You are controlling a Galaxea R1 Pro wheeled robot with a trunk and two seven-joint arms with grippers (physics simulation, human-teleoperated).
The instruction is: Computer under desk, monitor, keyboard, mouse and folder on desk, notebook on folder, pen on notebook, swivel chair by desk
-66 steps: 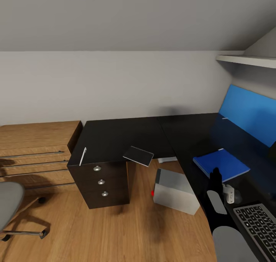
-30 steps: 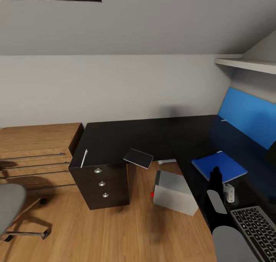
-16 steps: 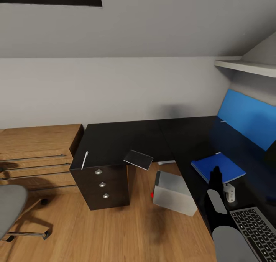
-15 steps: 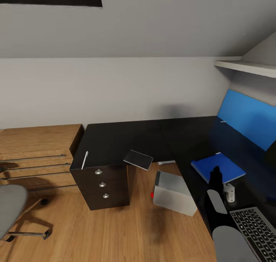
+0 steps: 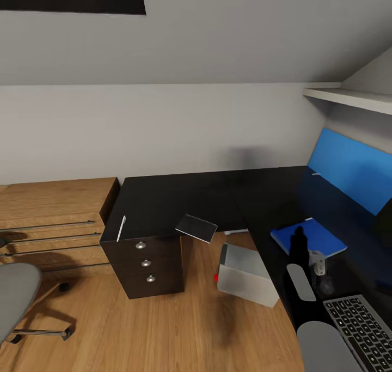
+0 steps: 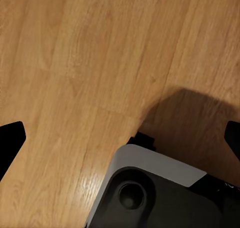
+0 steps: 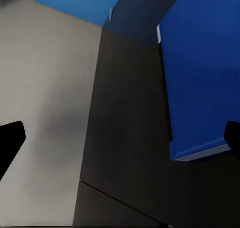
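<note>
Folder: I saw the blue folder (image 5: 308,235) lying flat on the black counter (image 5: 174,197), just beyond the keyboard (image 5: 362,331); I judged that step done.
Notebook: the dark notebook (image 5: 196,227) sat at the counter's front edge, one corner overhanging, above the silver computer (image 5: 247,274) on the floor.
Pen: the white pen (image 5: 120,227) lay near the drawer-end edge, well apart from the folder.
Swivel chair: the swivel chair (image 5: 16,301) stood off on the wood floor by the low wooden shelving (image 5: 54,214).
Step in hand: I judged the notebook was next; it called for reaching across to that overhanging corner.
Right arm: it stretched forward over the counter; its right pincer (image 7: 120,133) hung spread and empty beside the folder.
Left arm: the left pincer (image 6: 120,138) pointed down at bare floor, tips wide apart, empty.
</note>
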